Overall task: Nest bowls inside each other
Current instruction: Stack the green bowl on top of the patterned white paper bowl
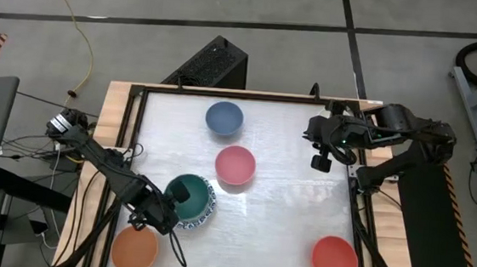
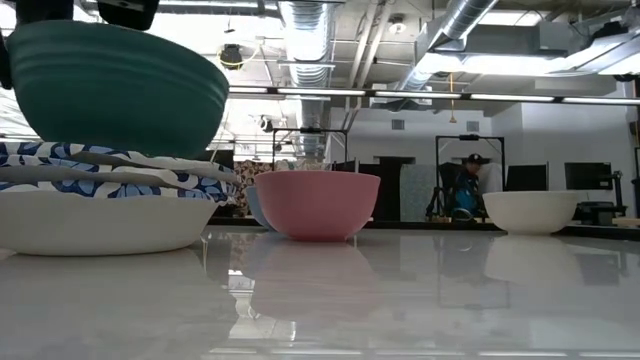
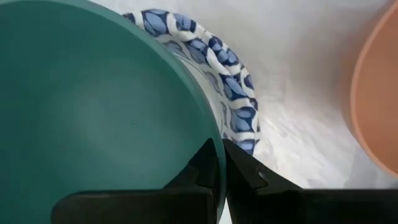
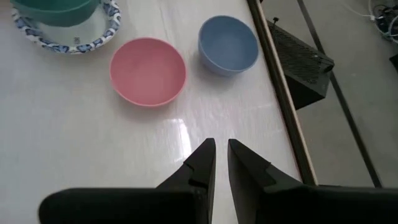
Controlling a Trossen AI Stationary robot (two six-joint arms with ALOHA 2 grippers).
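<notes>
A teal bowl (image 1: 188, 194) hangs close over a stack of white bowls with blue-patterned rims (image 1: 201, 223) at the near left of the table. My left gripper (image 1: 166, 213) is shut on the teal bowl. In the low view the teal bowl (image 2: 115, 85) sits slightly tilted above the patterned rims (image 2: 100, 165); whether it touches them I cannot tell. My right gripper (image 1: 320, 163) waits high over the far right, its fingers (image 4: 208, 155) a little apart with nothing between them. My left gripper pinches the teal bowl's rim (image 3: 216, 140) on its near-left side, one finger inside the bowl and one outside. The fingers come steeply from above, pointing down. The bowl sits nearly upright, its base over the patterned stack.
An orange bowl (image 1: 134, 249) stands at the near left corner, close to my left arm. A pink bowl (image 1: 235, 165) is mid-table, a blue bowl (image 1: 223, 118) behind it, a red bowl (image 1: 333, 259) at the near right. A pale bowl (image 2: 530, 212) shows at the right in the low view.
</notes>
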